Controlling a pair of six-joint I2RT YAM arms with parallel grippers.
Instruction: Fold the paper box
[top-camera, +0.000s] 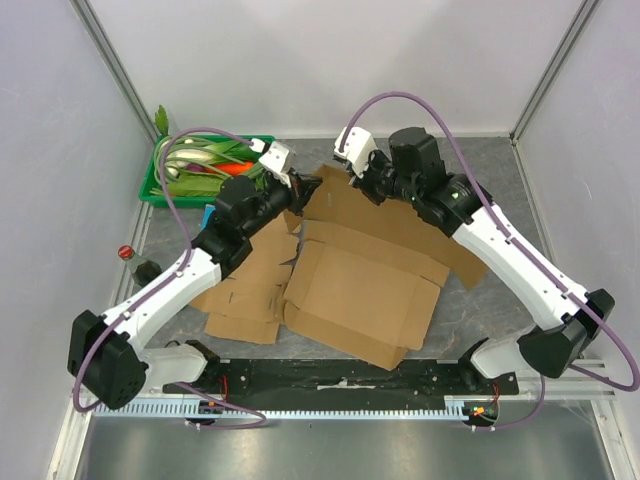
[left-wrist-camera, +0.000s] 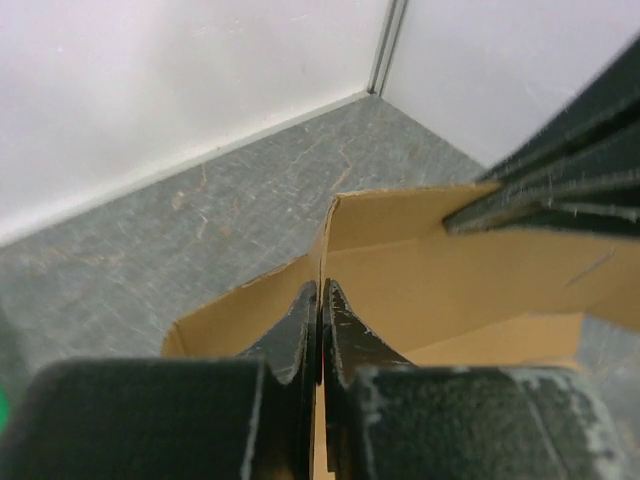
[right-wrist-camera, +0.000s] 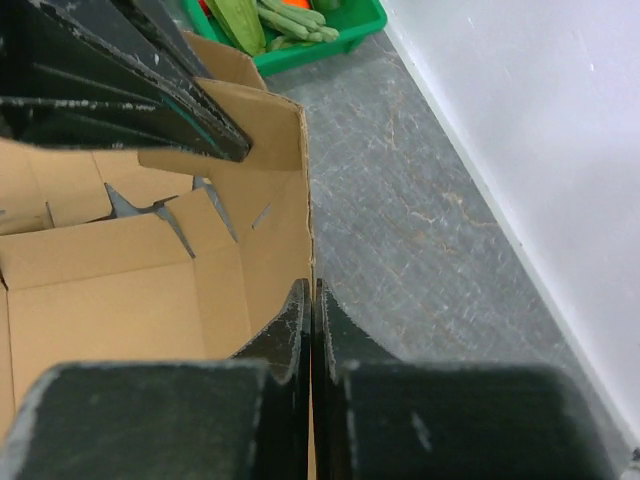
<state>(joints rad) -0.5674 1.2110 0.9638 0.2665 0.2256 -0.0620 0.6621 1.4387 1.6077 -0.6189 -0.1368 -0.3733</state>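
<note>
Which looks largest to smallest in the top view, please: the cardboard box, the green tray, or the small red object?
1. cardboard box, clearly largest
2. green tray, though partly hidden
3. small red object, smallest

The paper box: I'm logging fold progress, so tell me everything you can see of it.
The paper box is plain brown cardboard, mostly unfolded, lying open in the middle of the grey table with its flaps spread. Its far panel is raised upright, and slits show in the cardboard near it. The left claw and the right claw are each shut on a thin edge of that panel. More flat cardboard lies against its left side.
</note>
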